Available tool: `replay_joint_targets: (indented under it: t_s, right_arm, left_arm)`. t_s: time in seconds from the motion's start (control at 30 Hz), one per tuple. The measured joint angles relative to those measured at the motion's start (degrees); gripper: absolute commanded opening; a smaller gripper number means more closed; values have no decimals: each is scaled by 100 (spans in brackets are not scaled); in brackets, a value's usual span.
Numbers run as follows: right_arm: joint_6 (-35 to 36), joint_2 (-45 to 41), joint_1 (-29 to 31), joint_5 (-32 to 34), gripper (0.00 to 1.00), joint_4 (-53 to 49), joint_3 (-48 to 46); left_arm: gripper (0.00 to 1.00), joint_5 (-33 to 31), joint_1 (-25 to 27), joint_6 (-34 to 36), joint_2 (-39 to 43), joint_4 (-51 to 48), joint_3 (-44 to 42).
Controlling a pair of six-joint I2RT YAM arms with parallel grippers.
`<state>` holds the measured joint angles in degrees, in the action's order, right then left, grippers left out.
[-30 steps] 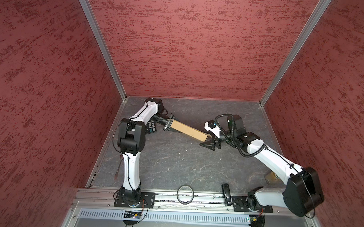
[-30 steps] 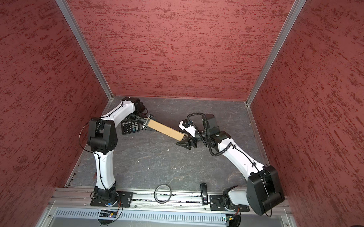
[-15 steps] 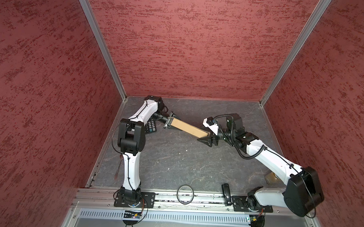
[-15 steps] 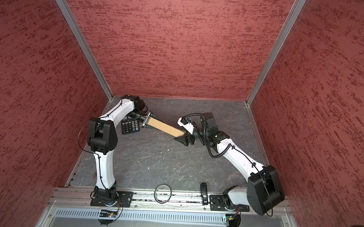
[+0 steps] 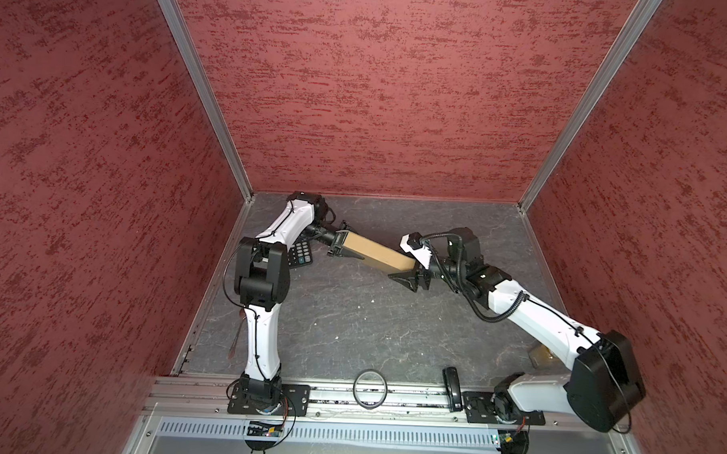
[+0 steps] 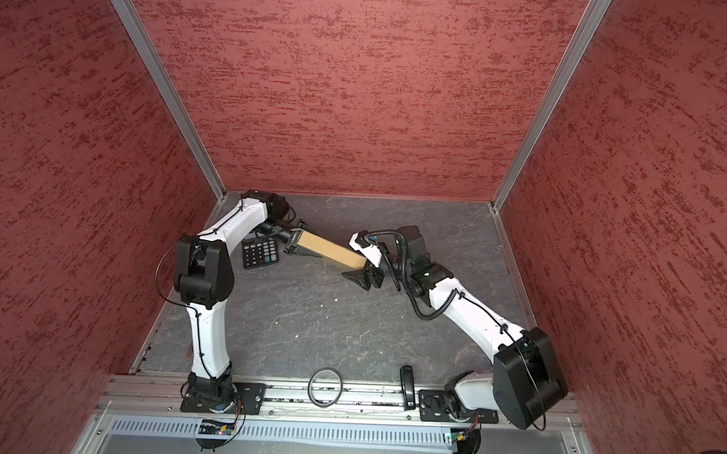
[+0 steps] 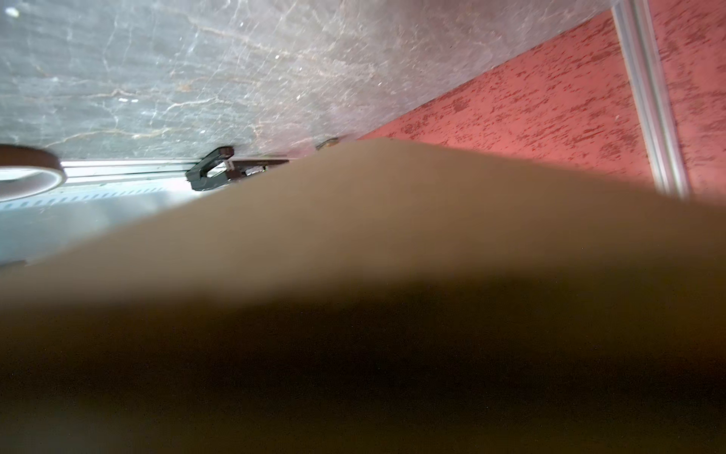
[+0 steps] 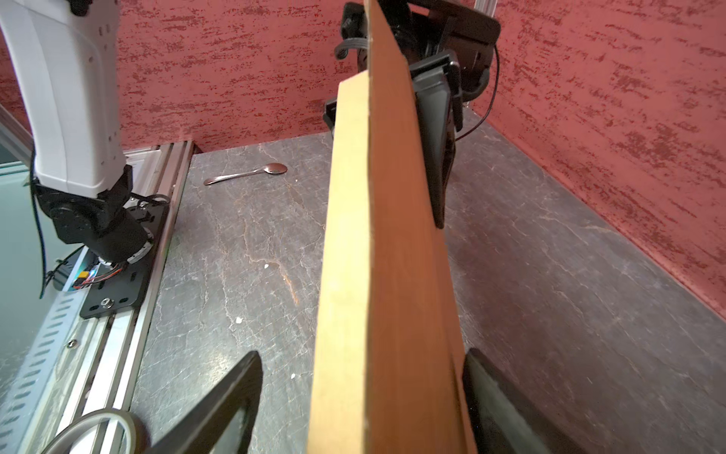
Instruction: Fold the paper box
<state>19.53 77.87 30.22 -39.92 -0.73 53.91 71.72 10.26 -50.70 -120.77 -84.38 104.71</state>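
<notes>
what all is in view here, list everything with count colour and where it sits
paper box: 1, tan-brown, on edge between the two grippers, back centre
calculator: 1, black, on the table beside the left arm, back left
spoon: 1, metal, on the table near the left arm's base
tape ring: 1, dark, front edge, centre
clip-like item: 1, black, front edge, right of the tape ring
brown item: 1, amber-brown, front right, partly hidden by the right arm; kind unclear
table: 1, grey marbled
walls: 3, red textured, left, back, right
left gripper: 1, black, shut on the box's end near the calculator
right gripper: 1, black, open, fingers either side of the box's other end
</notes>
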Motion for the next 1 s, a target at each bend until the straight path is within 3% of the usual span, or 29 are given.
replay_joint_targets:
  t_s: [0.27,0.63,1.0]
  right_arm:
    - [-264,146,9,302,78,439,-48]
    - [-304,-48,0,529,81,549,-160]
    - [-210,-433,-619,-15,83,697,-560]
  left_arm:
    - [13,17,26,-614,2,675,-15]
    - [13,87,-50,-452,13,599,-59]
    - [13,214,-262,-323,275,479,-164]
